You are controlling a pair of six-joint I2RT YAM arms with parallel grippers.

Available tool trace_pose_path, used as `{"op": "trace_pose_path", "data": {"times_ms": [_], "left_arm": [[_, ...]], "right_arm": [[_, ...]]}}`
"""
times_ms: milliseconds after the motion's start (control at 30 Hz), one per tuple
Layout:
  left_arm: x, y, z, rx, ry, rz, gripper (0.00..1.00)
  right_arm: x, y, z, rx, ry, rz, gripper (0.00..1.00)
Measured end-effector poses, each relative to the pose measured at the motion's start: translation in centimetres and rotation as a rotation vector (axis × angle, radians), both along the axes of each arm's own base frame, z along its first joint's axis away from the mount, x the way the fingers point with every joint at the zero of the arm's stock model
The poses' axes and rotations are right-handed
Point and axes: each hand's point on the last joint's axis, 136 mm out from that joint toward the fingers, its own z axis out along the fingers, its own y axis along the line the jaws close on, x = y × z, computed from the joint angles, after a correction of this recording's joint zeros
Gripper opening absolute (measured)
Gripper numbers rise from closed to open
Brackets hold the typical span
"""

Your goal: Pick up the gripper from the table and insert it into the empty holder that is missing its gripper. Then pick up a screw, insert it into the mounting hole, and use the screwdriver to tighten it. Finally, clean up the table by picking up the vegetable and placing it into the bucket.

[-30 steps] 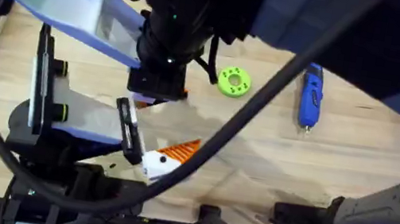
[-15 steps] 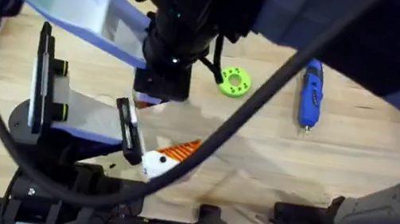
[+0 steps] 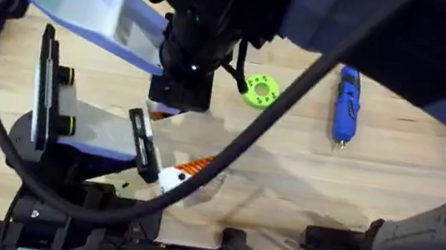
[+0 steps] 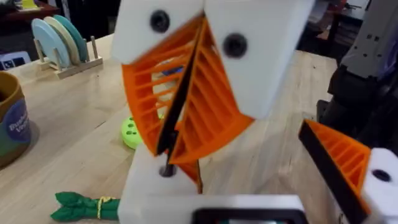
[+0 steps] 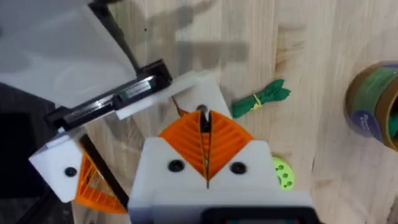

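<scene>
Hardly shifted in the last second, at the white, black-railed holder (image 5: 118, 99).
Right gripper (image 5: 204, 118) fingers pressed together; insertion likely unfinished.

right hand (image 5: 207, 144) pads together, vegetable (image 5: 261, 98), bucket (image 5: 373, 106)

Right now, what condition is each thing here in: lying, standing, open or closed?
Right tool: closed, pads pressed together.
Screwdriver: lying flat, untouched.
Bucket: upright, open on top.
Vegetable: lying loose, outside the bucket.
Green disc: lying flat.
</scene>
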Motion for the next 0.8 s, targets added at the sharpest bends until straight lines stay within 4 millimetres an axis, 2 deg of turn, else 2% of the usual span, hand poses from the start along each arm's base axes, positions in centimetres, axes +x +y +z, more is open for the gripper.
{"op": "trace_pose_path", "data": {"times_ms": [800], "left_arm": [[-0.13,-0.06,0.00,0.001,-0.003,-0.008,0.987]], "right_arm": [[-0.65,0.58,0.07,0.013,0.007,0.009,0.005]]}}
